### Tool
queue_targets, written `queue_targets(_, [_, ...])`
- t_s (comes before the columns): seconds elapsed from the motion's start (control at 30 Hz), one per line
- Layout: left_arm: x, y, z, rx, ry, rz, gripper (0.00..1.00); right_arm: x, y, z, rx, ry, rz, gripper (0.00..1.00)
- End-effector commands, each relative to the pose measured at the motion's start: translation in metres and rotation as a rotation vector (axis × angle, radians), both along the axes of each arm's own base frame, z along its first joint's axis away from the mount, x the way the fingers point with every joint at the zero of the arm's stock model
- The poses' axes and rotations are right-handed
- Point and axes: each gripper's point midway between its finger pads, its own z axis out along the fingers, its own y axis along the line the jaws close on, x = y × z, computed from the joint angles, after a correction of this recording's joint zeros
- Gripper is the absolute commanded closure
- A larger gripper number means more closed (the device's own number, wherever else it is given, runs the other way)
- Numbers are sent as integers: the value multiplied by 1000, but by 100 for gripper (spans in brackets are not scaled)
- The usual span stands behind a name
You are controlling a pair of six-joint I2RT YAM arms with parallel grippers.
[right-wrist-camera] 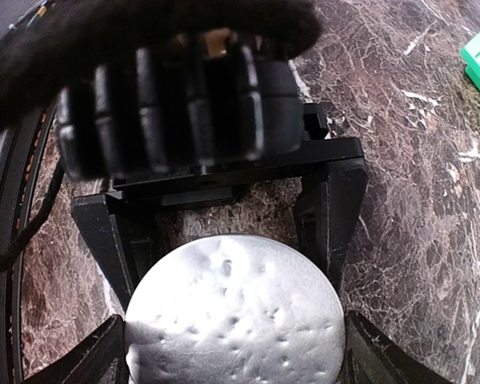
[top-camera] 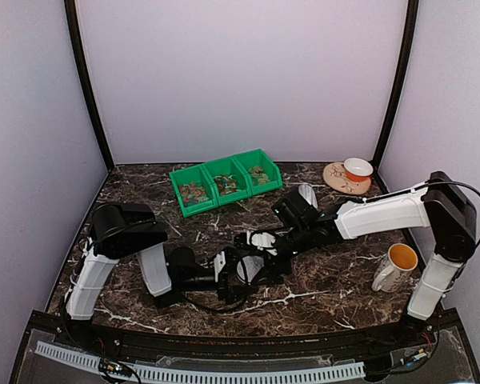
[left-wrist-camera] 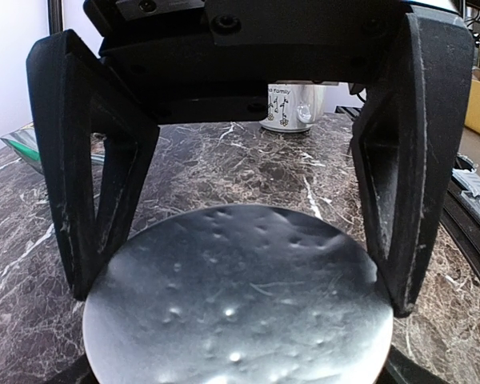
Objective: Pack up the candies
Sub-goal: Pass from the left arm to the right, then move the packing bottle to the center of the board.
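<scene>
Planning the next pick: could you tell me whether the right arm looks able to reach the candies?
Probably yes: nothing stands between the right gripper and the candies in the open green bins, though it straddles the jar lid.

The candies are lying in three green bins at the back of the table. They are tiny sweets in red, orange, green and yellowish colours, all mixed up, sitting in a small heap inside each bin.
</scene>
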Motion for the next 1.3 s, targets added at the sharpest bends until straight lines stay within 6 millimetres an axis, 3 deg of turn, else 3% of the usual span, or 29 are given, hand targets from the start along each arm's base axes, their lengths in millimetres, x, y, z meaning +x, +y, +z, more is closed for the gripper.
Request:
queue_targets(0.0, [-8,46,-99,276,20,126,27,11,6,-8,-13,-14,-172,20])
queue_targets(0.33, [-10,50,-92,249,4,129,1,17,0,-6,-37,-33,-192,19])
queue_targets(0.57, [-5,54,-87,233,-15,172,1,29,-15,-4,-38,-30,-259,19])
queue_targets(1.0, [38,78,-84,278,-63,449,1,66,-51,3,-59,-35,-490,18])
queue_targets(1.27, [44,83,-78,275,-70,498,1,103,-47,9,-61,-44,-660,17])
